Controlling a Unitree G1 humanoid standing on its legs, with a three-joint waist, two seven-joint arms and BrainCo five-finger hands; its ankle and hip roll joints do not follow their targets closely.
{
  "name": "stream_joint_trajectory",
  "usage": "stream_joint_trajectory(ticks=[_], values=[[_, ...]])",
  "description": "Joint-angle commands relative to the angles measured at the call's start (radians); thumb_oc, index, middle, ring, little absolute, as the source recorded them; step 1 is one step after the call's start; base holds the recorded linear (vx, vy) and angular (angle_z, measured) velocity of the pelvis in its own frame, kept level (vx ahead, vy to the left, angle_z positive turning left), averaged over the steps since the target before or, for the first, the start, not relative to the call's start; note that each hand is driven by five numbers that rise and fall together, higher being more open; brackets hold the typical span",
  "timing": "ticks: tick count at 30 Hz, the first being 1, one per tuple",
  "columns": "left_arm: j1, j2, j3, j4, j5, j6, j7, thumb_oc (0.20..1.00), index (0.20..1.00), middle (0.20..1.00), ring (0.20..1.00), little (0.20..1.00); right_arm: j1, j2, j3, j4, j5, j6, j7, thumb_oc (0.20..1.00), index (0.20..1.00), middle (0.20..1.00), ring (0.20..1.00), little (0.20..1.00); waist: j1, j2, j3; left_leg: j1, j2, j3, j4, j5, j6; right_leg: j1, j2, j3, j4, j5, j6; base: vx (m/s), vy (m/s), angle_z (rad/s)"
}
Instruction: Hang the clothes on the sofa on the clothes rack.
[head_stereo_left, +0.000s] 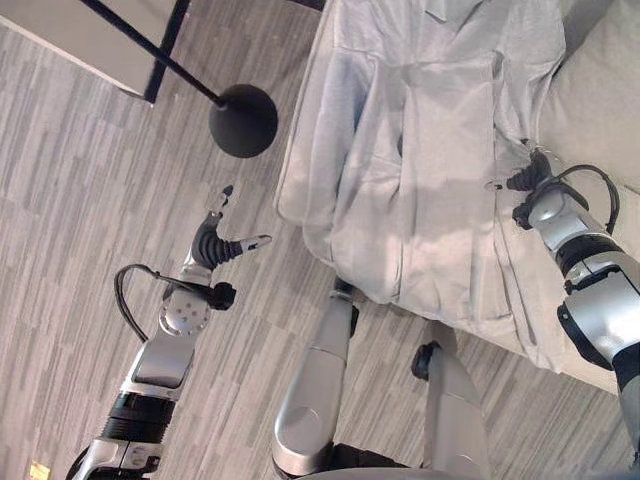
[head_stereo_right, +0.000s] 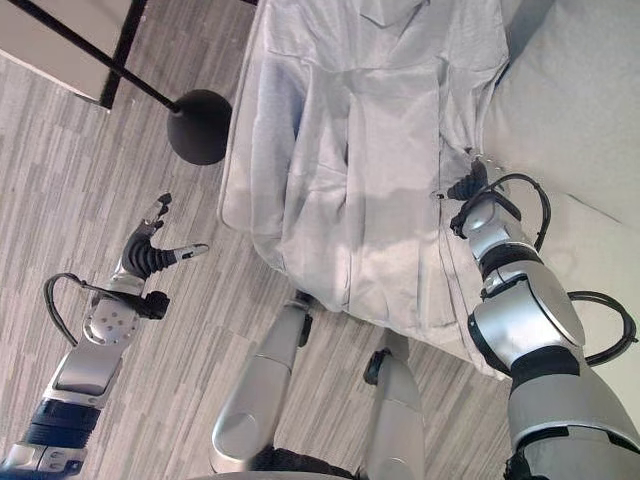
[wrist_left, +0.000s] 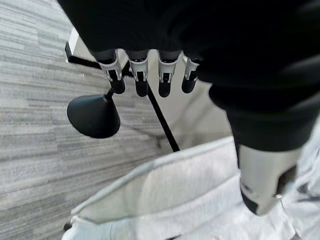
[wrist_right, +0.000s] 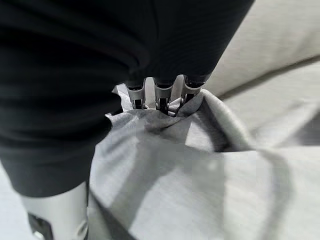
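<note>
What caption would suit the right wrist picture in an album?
The right hand pushes its fingers into a fold of the grey garment lying on the sofa.

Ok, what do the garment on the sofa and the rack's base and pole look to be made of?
Garment: soft light grey knit, probably cotton jersey or fleece; matte, bunching into folds at the right hand.
Rack base and pole: black, smooth and rigid with a dull sheen, likely painted metal, though plastic can't be ruled out.

Silver-grey arms end in dark ribbed wrist covers. Each robot hand (head_stereo_left: 213, 247) has silver fingers (wrist_left: 139, 75) (dark-tipped). A round plate with small screws sits on the left forearm.
</note>
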Motion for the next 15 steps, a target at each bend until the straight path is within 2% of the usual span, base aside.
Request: stream_joint_trajectory(ticks=[1,4,5,6,10,15], values=[[-0.014,-0.020,-0.006,-0.098,0.029,-0.045,0.033,1.000,1.000,1.000,1.000,1.000,-0.001,-0.103,0.075,0.095,0.027,0.048,-0.022,1.000,1.000,1.000,1.000,1.000,0.018,0.102,-0.006,0.283,0.080,0.043,-0.578,0.208,-0.042,0.141,-0.024,0.023,-0.084,-0.121,-0.005,0.01,-0.003,0.04],[-0.015,-0.014,-0.013,-0.119,0.029,-0.044,0.035,1.000,1.000,1.000,1.000,1.000,0.015,-0.085,0.090,0.157,0.028,0.055,-0.001,1.000,1.000,1.000,1.000,1.000,0.023,0.104,-0.006,0.270,0.079,0.038,-0.578,0.210,-0.042,0.129,-0.022,0.025,-0.084,-0.119,-0.006,0.01,-0.011,-0.06],[-0.015,-0.012,-0.016,-0.131,0.027,-0.048,0.036,1.000,1.000,1.000,1.000,1.000,0.028,-0.070,0.089,0.184,0.036,0.058,0.011,0.520,0.520,0.520,0.520,0.520,0.025,0.106,-0.006,0.262,0.077,0.036,-0.578,0.210,-0.042,0.121,-0.021,0.026,-0.084,-0.117,-0.007,0.00,0.000,0.00],[-0.016,-0.011,-0.018,-0.136,0.024,-0.048,0.037,1.000,1.000,1.000,1.000,1.000,0.033,-0.059,0.088,0.196,0.042,0.061,0.019,0.200,0.200,0.200,0.200,0.200,0.027,0.107,-0.006,0.258,0.077,0.035,-0.578,0.210,-0.042,0.116,-0.021,0.026,-0.084,-0.117,-0.008,0.00,0.000,0.00],[-0.006,0.000,-0.023,-0.147,0.017,-0.048,0.040,1.000,1.000,1.000,1.000,1.000,0.048,-0.006,0.084,0.227,0.057,0.063,0.044,0.200,0.200,0.200,0.200,0.200,0.035,0.109,-0.006,0.240,0.077,0.029,-0.578,0.209,-0.042,0.101,-0.018,0.030,-0.084,-0.113,-0.010,0.00,0.000,0.00],[0.014,0.013,0.023,-0.146,0.028,-0.043,0.052,1.000,1.000,1.000,1.000,1.000,0.113,0.046,0.014,0.105,0.079,0.043,0.023,0.200,0.200,0.200,0.200,0.200,0.022,0.096,-0.006,0.252,0.081,0.035,-0.578,0.201,-0.039,0.107,-0.015,0.037,-0.084,-0.116,-0.009,0.00,-0.009,0.00]])
